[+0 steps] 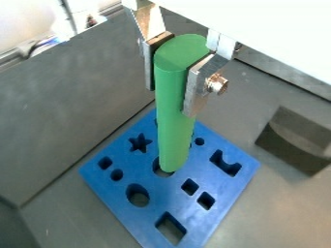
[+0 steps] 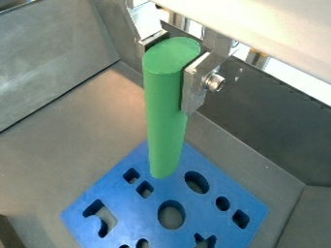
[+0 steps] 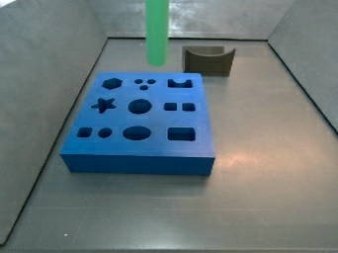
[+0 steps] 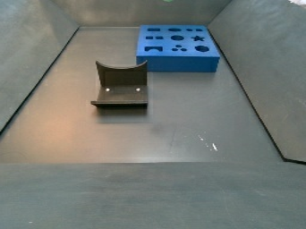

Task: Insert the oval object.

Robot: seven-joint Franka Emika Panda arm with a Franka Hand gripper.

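The oval object [image 1: 173, 107], a long bright green rod, hangs upright and is also seen in the other wrist view [image 2: 165, 107]. My gripper [image 1: 176, 77] is shut on its upper end, one silver finger [image 2: 195, 85] on each side. The blue block [image 1: 168, 189] with several shaped holes lies below it. In a side view the rod [image 3: 157, 30] comes down from above the frame. Its lower end hangs clear above the far edge of the blue block [image 3: 142, 124]. The gripper is out of frame in both side views. Only the tip of the rod shows at the top edge of the side view with the blue block [image 4: 180, 46] at the back.
A dark curved block [image 3: 208, 61] stands on the grey floor beyond the blue block, also seen in a wrist view [image 1: 297, 136] and a side view [image 4: 120, 85]. Sloping grey walls [image 3: 59, 89] enclose the floor on all sides.
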